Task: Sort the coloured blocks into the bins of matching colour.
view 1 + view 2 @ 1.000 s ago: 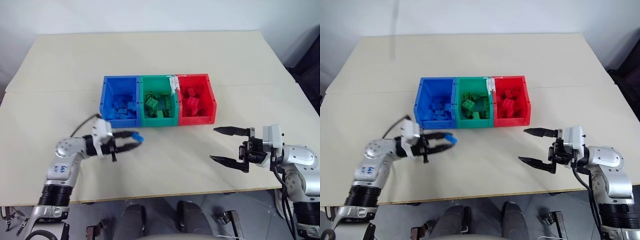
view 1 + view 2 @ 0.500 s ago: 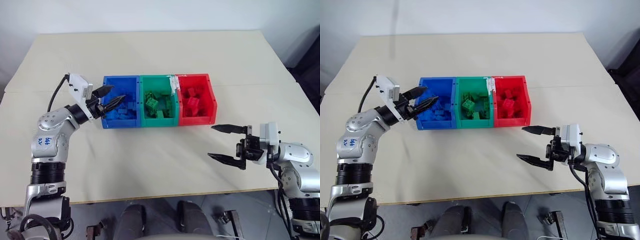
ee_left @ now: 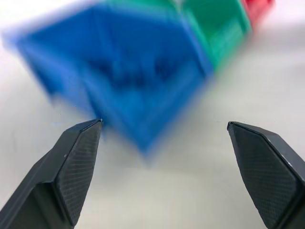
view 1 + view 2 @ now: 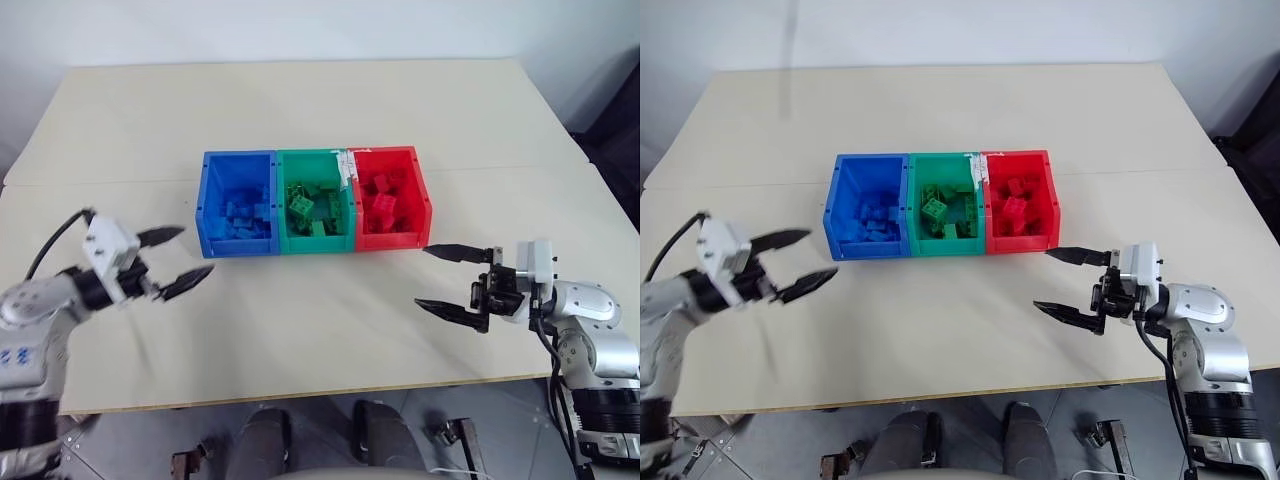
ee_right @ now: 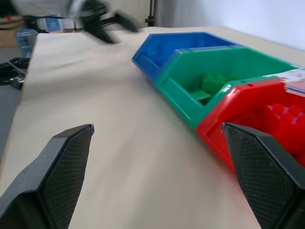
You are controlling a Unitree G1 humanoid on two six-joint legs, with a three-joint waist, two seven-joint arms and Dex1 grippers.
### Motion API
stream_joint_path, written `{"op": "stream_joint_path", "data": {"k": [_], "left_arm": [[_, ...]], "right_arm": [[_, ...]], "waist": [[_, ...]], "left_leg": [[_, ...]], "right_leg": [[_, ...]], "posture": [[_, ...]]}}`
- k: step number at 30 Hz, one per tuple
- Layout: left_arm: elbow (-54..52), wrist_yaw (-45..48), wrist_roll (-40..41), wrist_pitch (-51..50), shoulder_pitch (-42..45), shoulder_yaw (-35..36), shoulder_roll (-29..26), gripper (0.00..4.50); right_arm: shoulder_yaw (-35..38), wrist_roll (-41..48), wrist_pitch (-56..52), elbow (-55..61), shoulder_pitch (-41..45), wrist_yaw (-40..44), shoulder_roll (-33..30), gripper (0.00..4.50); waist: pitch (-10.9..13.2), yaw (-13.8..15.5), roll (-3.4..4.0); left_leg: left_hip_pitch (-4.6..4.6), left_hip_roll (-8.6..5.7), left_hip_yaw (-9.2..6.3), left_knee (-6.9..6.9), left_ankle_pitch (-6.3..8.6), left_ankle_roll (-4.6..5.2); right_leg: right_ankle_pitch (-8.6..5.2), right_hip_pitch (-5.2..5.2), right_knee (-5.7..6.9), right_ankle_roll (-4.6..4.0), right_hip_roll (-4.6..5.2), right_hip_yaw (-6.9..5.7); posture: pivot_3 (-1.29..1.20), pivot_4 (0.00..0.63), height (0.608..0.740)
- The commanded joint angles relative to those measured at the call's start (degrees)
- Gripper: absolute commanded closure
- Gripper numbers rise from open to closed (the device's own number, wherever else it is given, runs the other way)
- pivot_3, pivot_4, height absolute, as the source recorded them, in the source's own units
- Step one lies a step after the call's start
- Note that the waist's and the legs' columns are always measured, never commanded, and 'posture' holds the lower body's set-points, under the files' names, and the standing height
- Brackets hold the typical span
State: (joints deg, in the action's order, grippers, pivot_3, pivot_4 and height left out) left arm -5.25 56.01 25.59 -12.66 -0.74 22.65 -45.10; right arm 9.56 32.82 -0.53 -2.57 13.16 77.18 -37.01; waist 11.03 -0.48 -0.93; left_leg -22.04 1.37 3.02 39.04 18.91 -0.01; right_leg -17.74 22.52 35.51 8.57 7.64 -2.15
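Observation:
Three bins stand side by side mid-table: blue bin [image 4: 237, 245], green bin [image 4: 316, 243] and red bin [image 4: 392, 240]. Blue blocks [image 4: 243, 215] lie in the blue one, green blocks [image 4: 303, 205] in the green one, red blocks [image 4: 385, 203] in the red one. My left gripper [image 4: 198, 250] hangs open and empty over the table, left of the blue bin and pointing toward it. The right gripper [image 4: 421, 276] is open and empty just in front of the red bin's right corner. In the left wrist view the blue bin [image 3: 128, 71] lies ahead, between my spread fingers.
The bins sit on a beige table [image 4: 320, 330] whose front edge runs well below both grippers. A white label [image 4: 347, 168] is stuck on the rim between the green and red bins. The right wrist view looks along the row of bins to the left gripper [image 5: 102, 21].
My left gripper held a blue block, swung over the blue bin and opened; it is now empty and has drawn back to the left. The right gripper stayed put.

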Motion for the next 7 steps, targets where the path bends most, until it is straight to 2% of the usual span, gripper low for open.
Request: {"op": "stream_joint_path", "data": {"k": [1, 7], "left_arm": [[-3.54, -0.43, 0.21, 2.49, -3.24, 3.59, -0.08, 0.04], [-4.41, -3.84, -1.23, 3.68, -6.11, 3.13, 1.63, 0.04]], "right_arm": [[1.42, 0.07, 1.59, -0.80, 1.16, -0.07, -0.24, 0.00], [1.50, -1.00, 3.44, -4.85, 3.54, -0.67, 0.07, 0.00]], "waist": [[0.00, 0.55, 0.00], [0.00, 0.33, 0.01]], "left_leg": [[0.00, 0.00, -0.04, 0.01, 0.00, 0.00], [0.00, -0.02, -0.17, 0.02, 0.01, -0.03]], "right_leg": [[0.00, 0.00, -0.01, -0.01, 0.02, -0.04], [0.00, -0.02, -0.08, -0.07, 0.11, -0.12]], "posture": [[0.00, 0.150, 0.740], [0.00, 0.150, 0.740]]}}
